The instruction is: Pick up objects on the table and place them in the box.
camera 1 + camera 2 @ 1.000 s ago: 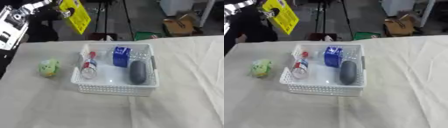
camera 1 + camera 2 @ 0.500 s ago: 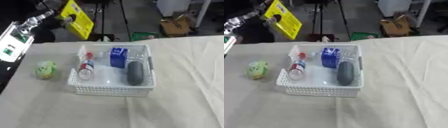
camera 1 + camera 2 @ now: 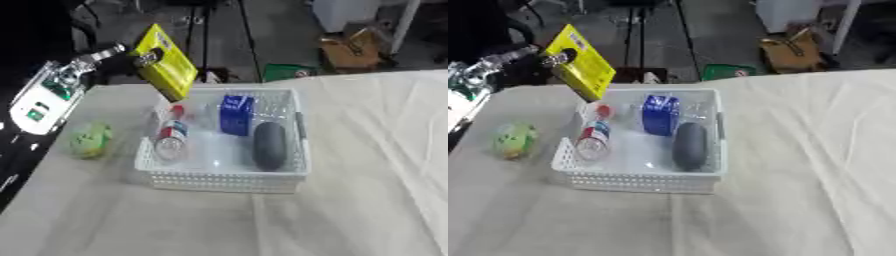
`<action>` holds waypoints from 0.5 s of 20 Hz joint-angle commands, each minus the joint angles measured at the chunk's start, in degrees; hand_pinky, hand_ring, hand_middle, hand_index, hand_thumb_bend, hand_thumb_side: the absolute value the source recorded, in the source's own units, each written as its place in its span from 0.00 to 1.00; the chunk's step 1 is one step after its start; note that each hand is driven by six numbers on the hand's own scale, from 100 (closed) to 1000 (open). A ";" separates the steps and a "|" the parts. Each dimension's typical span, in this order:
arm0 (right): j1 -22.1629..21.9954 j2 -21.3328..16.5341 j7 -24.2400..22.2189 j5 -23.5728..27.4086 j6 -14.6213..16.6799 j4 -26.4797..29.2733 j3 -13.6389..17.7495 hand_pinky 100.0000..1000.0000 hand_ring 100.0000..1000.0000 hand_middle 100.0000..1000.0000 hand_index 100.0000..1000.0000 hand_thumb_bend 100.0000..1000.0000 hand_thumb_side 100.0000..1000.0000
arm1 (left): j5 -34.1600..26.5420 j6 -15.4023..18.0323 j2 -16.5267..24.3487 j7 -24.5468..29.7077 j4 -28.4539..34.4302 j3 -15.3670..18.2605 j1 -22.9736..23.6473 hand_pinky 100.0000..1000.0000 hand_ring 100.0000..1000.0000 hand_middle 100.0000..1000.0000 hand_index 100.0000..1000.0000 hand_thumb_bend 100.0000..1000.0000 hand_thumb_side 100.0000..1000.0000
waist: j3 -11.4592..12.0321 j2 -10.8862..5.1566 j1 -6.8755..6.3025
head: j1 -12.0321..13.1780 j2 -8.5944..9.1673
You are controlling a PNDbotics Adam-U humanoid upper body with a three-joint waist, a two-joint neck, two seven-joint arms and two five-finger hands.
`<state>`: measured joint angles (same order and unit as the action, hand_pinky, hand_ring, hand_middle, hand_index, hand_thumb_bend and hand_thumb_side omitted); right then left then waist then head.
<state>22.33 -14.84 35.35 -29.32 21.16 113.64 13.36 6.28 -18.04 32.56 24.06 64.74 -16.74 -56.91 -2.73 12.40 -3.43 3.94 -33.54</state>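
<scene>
Left hand [image 3: 147, 57] pinches a yellow box [image 3: 169, 70] by its upper edge, held tilted above the basket's [image 3: 219, 182] far-left corner. Right hand out of view. To do it well: lower over the free strip between red-capped bottle [image 3: 170, 137] and blue-labelled bottle [image 3: 234, 114], then release. Dark oval [image 3: 269, 146] fills the right side. Green toy [image 3: 88, 140] waits on the tabletop [image 3: 350, 210], left of the basket.

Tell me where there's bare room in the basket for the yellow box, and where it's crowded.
Free: the basket's middle, between the red-capped bottle and dark oval object. Crowded: the back, where the blue-labelled bottle lies. The left hand holds the yellow box above the back-left corner.
</scene>
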 commanded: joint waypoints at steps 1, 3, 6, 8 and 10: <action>0.96 -0.78 -0.16 0.28 0.14 0.95 -0.15 0.77 0.74 0.58 0.82 0.00 1.00 | -0.85 -0.02 -0.03 1.46 -1.00 -0.04 -1.99 0.91 0.72 0.63 0.50 0.00 0.93 | -0.12 -0.80 0.07 | 0.18 0.85; 0.97 -0.78 -0.19 0.30 0.16 0.95 -0.16 0.77 0.74 0.58 0.82 0.00 1.00 | -0.94 0.20 -0.32 1.84 -1.61 -0.05 -2.25 0.93 0.73 0.65 0.54 0.00 1.00 | -0.16 -0.78 0.05 | 0.21 0.88; 1.08 -0.82 -0.25 0.37 0.18 0.95 -0.23 0.77 0.74 0.58 0.82 0.00 1.00 | -2.30 0.73 -1.49 3.65 -2.60 -0.47 -2.85 0.94 0.75 0.66 0.59 0.07 1.00 | -0.37 -0.68 -0.07 | 0.35 0.89; 1.10 -0.83 -0.28 0.39 0.19 0.95 -0.24 0.77 0.74 0.58 0.82 0.00 1.00 | -2.82 1.06 -1.75 5.19 -3.16 -0.38 -3.13 0.94 0.75 0.68 0.62 0.11 1.00 | -0.43 -0.64 -0.14 | 0.38 0.91; 1.11 -0.83 -0.30 0.42 0.20 0.95 -0.25 0.77 0.74 0.58 0.82 0.00 1.00 | -3.27 1.37 -1.96 6.55 -3.49 -0.27 -3.23 0.95 0.76 0.69 0.65 0.13 1.00 | -0.49 -0.60 -0.18 | 0.35 0.95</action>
<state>22.68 -14.84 35.21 -29.16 21.27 113.64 13.09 3.55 -16.89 29.75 29.76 61.04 -17.44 -58.53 -3.19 12.67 -3.79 4.15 -33.15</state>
